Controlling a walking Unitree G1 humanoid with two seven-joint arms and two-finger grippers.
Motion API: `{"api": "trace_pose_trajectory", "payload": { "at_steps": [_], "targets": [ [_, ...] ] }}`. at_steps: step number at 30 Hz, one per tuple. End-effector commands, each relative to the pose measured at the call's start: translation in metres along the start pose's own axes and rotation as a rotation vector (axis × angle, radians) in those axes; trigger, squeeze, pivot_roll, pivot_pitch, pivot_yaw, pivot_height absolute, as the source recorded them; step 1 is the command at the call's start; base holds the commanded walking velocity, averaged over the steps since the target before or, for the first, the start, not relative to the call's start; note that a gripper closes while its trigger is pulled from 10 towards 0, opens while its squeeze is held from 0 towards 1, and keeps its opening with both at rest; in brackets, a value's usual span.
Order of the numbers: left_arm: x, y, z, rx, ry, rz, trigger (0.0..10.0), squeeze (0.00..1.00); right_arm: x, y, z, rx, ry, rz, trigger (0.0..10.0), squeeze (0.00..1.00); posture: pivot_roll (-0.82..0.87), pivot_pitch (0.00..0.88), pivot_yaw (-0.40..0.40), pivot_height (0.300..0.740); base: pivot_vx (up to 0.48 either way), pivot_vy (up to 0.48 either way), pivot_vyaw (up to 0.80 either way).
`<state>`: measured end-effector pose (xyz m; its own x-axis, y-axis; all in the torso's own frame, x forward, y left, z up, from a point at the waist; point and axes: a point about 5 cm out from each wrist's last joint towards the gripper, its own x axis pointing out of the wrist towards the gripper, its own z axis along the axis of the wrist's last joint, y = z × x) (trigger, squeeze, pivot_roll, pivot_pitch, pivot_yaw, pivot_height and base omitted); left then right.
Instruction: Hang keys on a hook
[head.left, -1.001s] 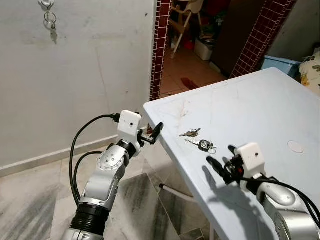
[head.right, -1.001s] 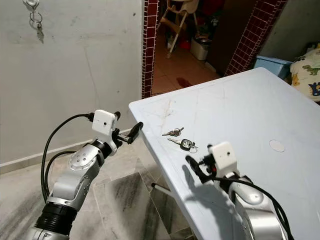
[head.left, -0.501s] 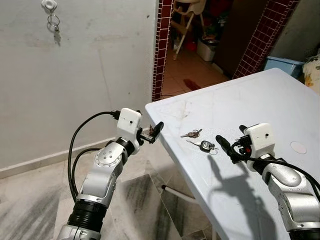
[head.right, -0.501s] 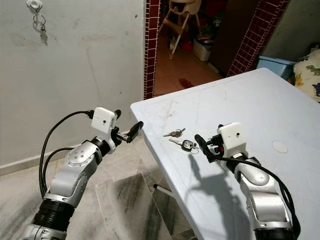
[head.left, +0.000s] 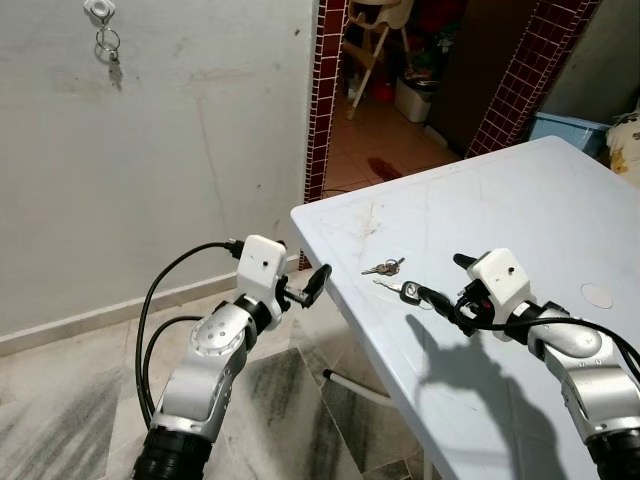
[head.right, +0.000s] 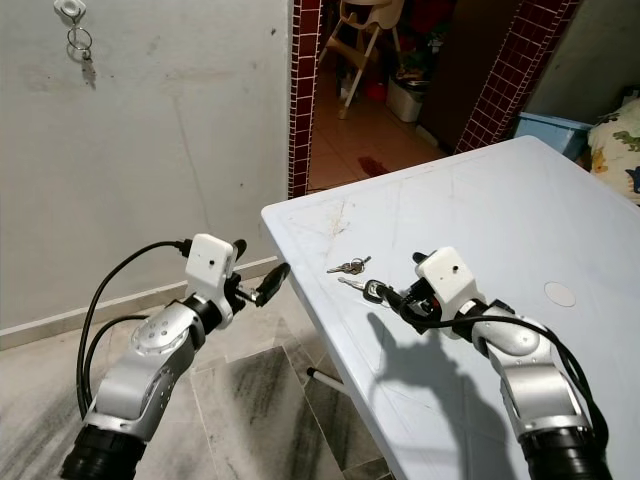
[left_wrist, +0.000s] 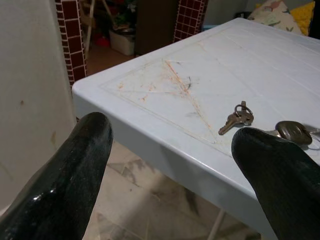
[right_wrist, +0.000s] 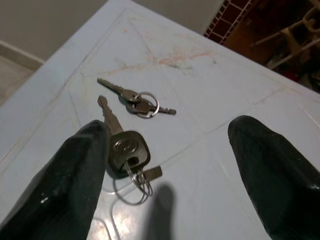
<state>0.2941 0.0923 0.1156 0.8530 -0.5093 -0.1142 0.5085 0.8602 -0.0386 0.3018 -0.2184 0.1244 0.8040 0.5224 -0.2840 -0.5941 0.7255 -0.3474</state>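
Two sets of keys lie near the corner of the white table (head.left: 520, 190): a small pair on a ring (head.left: 383, 267) and a black-headed car key (head.left: 410, 291) with its own ring. My right gripper (head.left: 438, 279) is open, low over the table, one finger right beside the car key (right_wrist: 127, 151) and the small keys (right_wrist: 137, 101) just beyond. My left gripper (head.left: 312, 283) is open in the air off the table's corner, facing the small keys (left_wrist: 239, 115). High on the wall a hook (head.left: 99, 9) holds another key ring (head.left: 108, 47).
A doorway framed by dark red tiled pillars (head.left: 322, 90) opens behind the table, with a high chair and boxes inside. A blue bin (head.left: 565, 127) and a printed cushion (head.right: 615, 140) stand at the far right. Marble floor (head.left: 90, 390) lies below the left arm.
My right gripper has moved forward across the table to the car key and risen slightly. My left gripper has sunk slightly. The keys have not moved.
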Motion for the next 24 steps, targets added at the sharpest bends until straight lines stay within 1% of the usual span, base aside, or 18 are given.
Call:
{"api": "trace_pose_trajectory", "payload": {
  "at_steps": [1,2,4,6,7,8,10,11,17,20,21,23,24],
  "targets": [
    [-0.001,-0.004,0.004,0.005,-0.008,-0.019,10.0,0.0,-0.001,-0.003,-0.004,-0.028,0.029,0.019,10.0,0.0,0.05,0.035,-0.087,0.74,0.0,0.0,0.0],
    [-0.002,-0.005,0.004,0.001,-0.006,-0.018,10.0,0.0,0.0,-0.003,-0.009,0.002,0.054,0.042,10.0,0.0,0.06,0.038,-0.09,0.74,0.0,0.0,0.0],
    [-0.002,-0.007,0.004,-0.001,-0.005,-0.019,10.0,0.0,0.001,-0.003,-0.014,0.014,0.085,0.045,10.0,0.0,0.06,0.041,-0.09,0.74,0.0,0.0,0.0],
    [-0.003,-0.007,0.004,-0.001,-0.002,-0.018,10.0,0.0,0.002,0.002,-0.019,0.067,0.11,0.072,10.0,0.0,0.06,0.043,-0.089,0.74,0.0,0.0,0.0],
    [-0.003,-0.007,0.004,-0.001,-0.002,-0.018,10.0,0.0,0.002,0.002,-0.019,0.067,0.11,0.072,10.0,0.0,0.06,0.043,-0.089,0.74,0.0,0.0,0.0],
    [-0.003,-0.006,0.004,-0.001,-0.001,-0.017,10.0,0.0,0.001,0.004,-0.024,0.081,0.142,0.073,10.0,0.0,0.06,0.043,-0.089,0.74,0.0,0.0,0.0],
    [-0.004,-0.005,0.004,0.001,0.002,-0.014,10.0,0.0,0.0,0.008,-0.029,0.135,0.144,0.079,10.0,0.0,0.06,0.044,-0.089,0.74,0.0,0.0,0.0],
    [-0.004,-0.004,0.004,0.002,0.003,-0.013,10.0,0.0,-0.001,0.008,-0.03,0.148,0.143,0.078,10.0,0.0,0.06,0.044,-0.087,0.74,0.0,0.0,0.0],
    [-0.005,-0.004,0.005,0.006,0.008,-0.016,10.0,0.0,-0.005,0.016,-0.034,0.179,0.142,0.105,10.0,0.0,0.06,0.043,-0.082,0.74,0.0,0.0,0.0],
    [-0.004,-0.006,0.004,0.006,0.012,-0.021,10.0,0.0,-0.004,0.02,-0.035,0.188,0.132,0.097,10.0,0.0,0.06,0.042,-0.078,0.74,0.0,0.0,0.0],
    [-0.004,-0.006,0.004,0.007,0.012,-0.024,10.0,0.0,-0.003,0.02,-0.034,0.193,0.124,0.084,3.1,0.0,0.06,0.042,-0.078,0.74,0.0,0.0,0.0],
    [-0.004,-0.007,0.004,0.007,0.012,-0.026,10.0,0.0,-0.003,0.02,-0.034,0.191,0.12,0.082,3.1,0.0,0.06,0.042,-0.076,0.74,0.0,0.0,0.0],
    [-0.004,-0.007,0.004,0.007,0.013,-0.026,10.0,0.0,-0.001,0.023,-0.031,0.183,0.108,0.096,10.0,0.0,0.06,0.042,-0.076,0.74,0.0,0.0,0.0]
  ]
}}
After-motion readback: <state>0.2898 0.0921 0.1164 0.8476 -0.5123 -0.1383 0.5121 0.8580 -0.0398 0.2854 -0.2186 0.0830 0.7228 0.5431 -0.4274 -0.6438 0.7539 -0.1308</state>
